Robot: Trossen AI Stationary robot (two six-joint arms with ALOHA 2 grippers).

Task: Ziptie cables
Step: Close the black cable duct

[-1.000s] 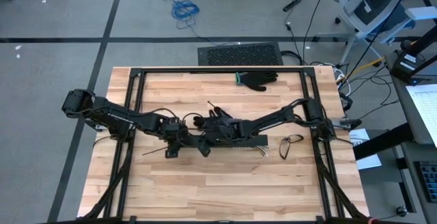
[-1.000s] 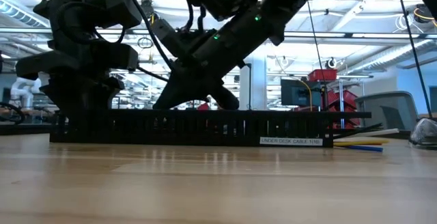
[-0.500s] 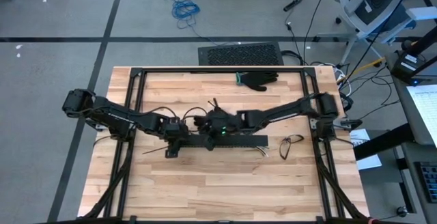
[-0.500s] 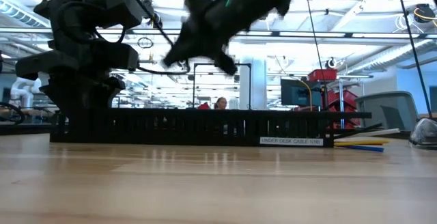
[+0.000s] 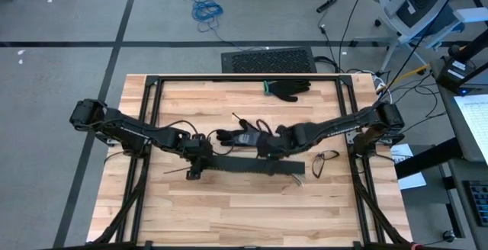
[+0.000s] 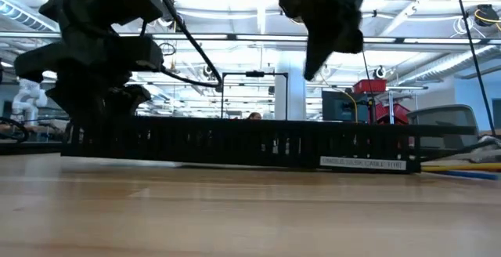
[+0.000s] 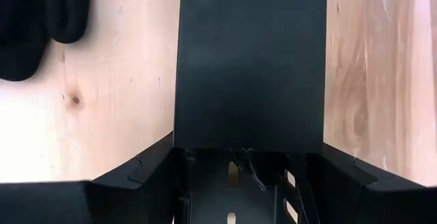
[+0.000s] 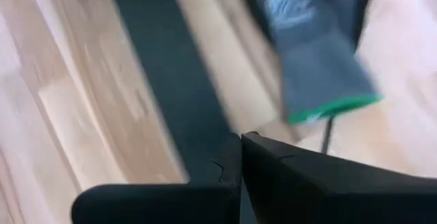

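Indoors, the left end effector (image 5: pixel 196 165) clamps the black channel (image 5: pixel 252 165) on the wooden table (image 5: pixel 229 212); the right end effector (image 5: pixel 267 150) is together.

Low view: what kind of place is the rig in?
Likely a robotics lab or open workshop. Behind the black slotted cable channel are ceiling light strips, a red equipment rack and a white robot. The high view shows loose cables on the floor.

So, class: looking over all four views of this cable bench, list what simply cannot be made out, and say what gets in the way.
- Cables: high view, too thin to count.
- Channel contents: low view, its slotted wall hides them.
- Left gripper grip on the channel's end: high view, the arm covers it.
- Glove: right wrist view, blurred and cut off by the edge.
- Right gripper: shut, holds nothing visible.
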